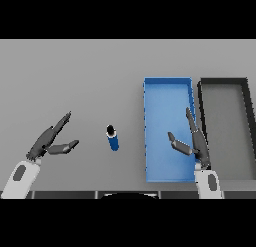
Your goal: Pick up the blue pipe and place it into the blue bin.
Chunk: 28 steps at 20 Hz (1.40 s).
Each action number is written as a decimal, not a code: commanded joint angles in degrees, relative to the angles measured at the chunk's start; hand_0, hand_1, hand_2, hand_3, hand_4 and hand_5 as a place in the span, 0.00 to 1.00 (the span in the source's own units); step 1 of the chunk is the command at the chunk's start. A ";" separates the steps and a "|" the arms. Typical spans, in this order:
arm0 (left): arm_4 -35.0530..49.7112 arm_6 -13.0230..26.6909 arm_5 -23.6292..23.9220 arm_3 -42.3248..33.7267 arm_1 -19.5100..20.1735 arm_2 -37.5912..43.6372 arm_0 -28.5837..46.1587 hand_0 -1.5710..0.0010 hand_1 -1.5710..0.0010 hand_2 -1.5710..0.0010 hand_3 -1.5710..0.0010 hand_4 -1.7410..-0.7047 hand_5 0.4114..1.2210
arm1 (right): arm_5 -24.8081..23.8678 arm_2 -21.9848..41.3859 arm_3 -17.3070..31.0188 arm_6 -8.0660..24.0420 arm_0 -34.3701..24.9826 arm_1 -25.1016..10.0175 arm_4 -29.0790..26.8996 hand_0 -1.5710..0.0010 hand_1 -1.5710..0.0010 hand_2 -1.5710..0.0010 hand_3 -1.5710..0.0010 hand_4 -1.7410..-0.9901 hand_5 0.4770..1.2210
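Observation:
The blue pipe (112, 138) stands on end on the grey table, its dark ring-shaped end facing up, left of the blue bin (165, 93). My right hand (195, 141) is open over the blue bin, fingers straight and thumb spread toward the pipe. It does not touch the pipe; bin floor and table show between them. My left hand (48, 141) is open over the table to the left of the pipe, apart from it.
A black bin (225, 83) with a grey floor stands right of the blue bin, side by side with it. The grey table (75, 76) stretches behind and to the left of the pipe.

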 commanded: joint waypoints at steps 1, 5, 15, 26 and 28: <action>-0.48 0.78 -0.38 -1.26 -0.17 -1.21 0.61 1.00 1.00 1.00 1.00 0.65 0.14 | -0.03 -0.11 0.57 1.11 -0.90 -0.14 0.11 1.00 1.00 1.00 1.00 0.75 0.19; -3.80 4.94 -1.07 -4.61 -2.47 -6.75 0.98 1.00 1.00 1.00 1.00 0.59 0.08 | 0.12 0.07 -0.49 2.46 -0.39 0.06 -0.16 1.00 1.00 1.00 1.00 0.74 0.19; -8.70 5.73 0.33 2.90 -14.27 -12.57 -4.98 1.00 1.00 1.00 1.00 0.57 0.06 | -0.47 -0.12 -0.34 3.18 -0.08 0.65 0.00 1.00 1.00 1.00 1.00 0.72 0.19; -12.34 4.49 2.49 12.46 -22.75 -14.36 -10.96 1.00 1.00 1.00 1.00 0.63 0.04 | 0.01 -0.88 -0.76 1.11 0.88 -0.62 -0.22 1.00 1.00 1.00 1.00 0.71 0.23; -11.03 3.59 2.22 14.17 -24.45 -13.69 -11.53 1.00 1.00 0.97 0.97 0.58 0.11 | -0.01 -0.81 -1.17 1.21 0.93 -0.42 -0.35 1.00 1.00 1.00 1.00 0.71 0.24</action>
